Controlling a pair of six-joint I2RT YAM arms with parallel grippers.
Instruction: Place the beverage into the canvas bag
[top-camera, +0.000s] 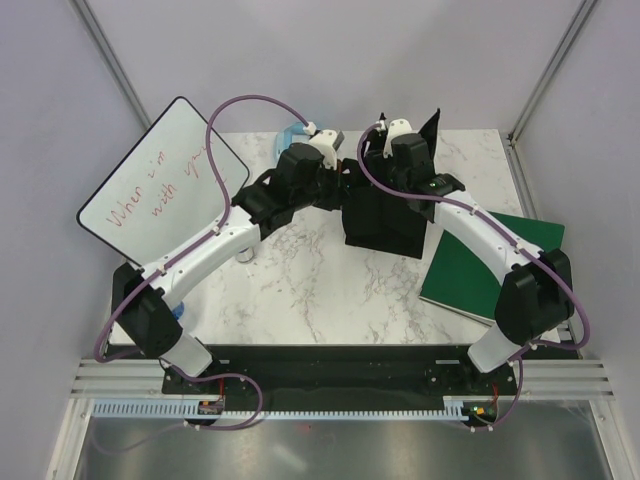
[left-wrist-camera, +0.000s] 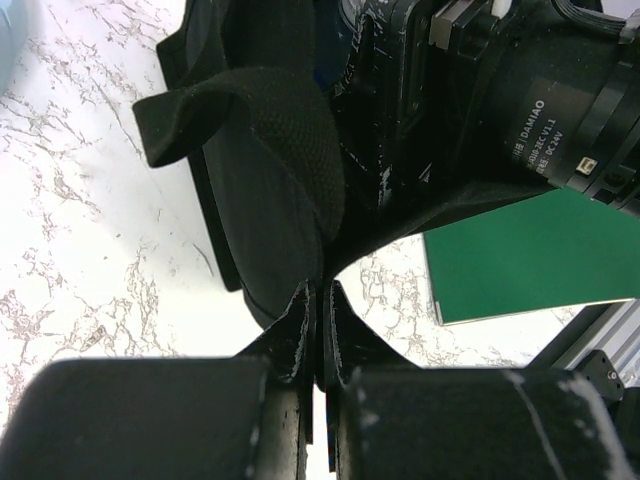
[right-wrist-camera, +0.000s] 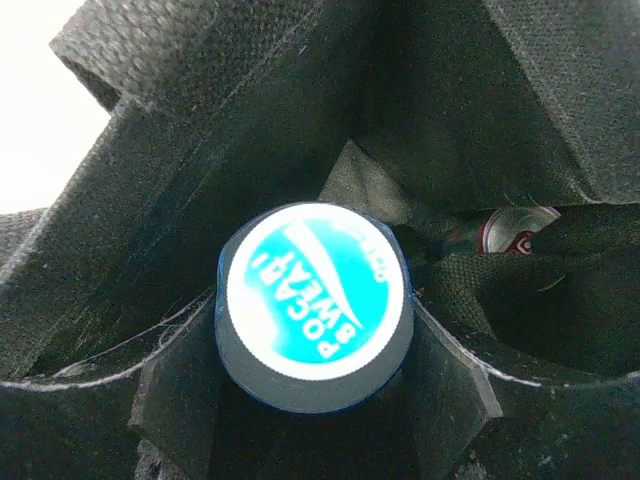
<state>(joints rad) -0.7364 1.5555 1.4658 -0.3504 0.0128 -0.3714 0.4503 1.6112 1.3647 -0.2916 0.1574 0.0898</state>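
Observation:
The black canvas bag (top-camera: 380, 215) stands upright mid-table; it also shows in the left wrist view (left-wrist-camera: 270, 190). My left gripper (left-wrist-camera: 322, 300) is shut on the bag's fabric edge at its left side (top-camera: 342, 178). My right gripper (right-wrist-camera: 312, 345) is down in the bag's mouth (top-camera: 392, 152) and shut on a bottle with a blue-and-white Pocari Sweat cap (right-wrist-camera: 312, 290). The bag's black walls (right-wrist-camera: 200, 150) surround the bottle. A red-and-silver can (right-wrist-camera: 515, 232) lies deeper inside the bag. The bottle's body is hidden below the cap.
A flat green book (top-camera: 480, 262) lies right of the bag, also in the left wrist view (left-wrist-camera: 530, 255). A whiteboard with red writing (top-camera: 160, 185) leans at the left. A light blue object (top-camera: 288, 135) sits behind the left wrist.

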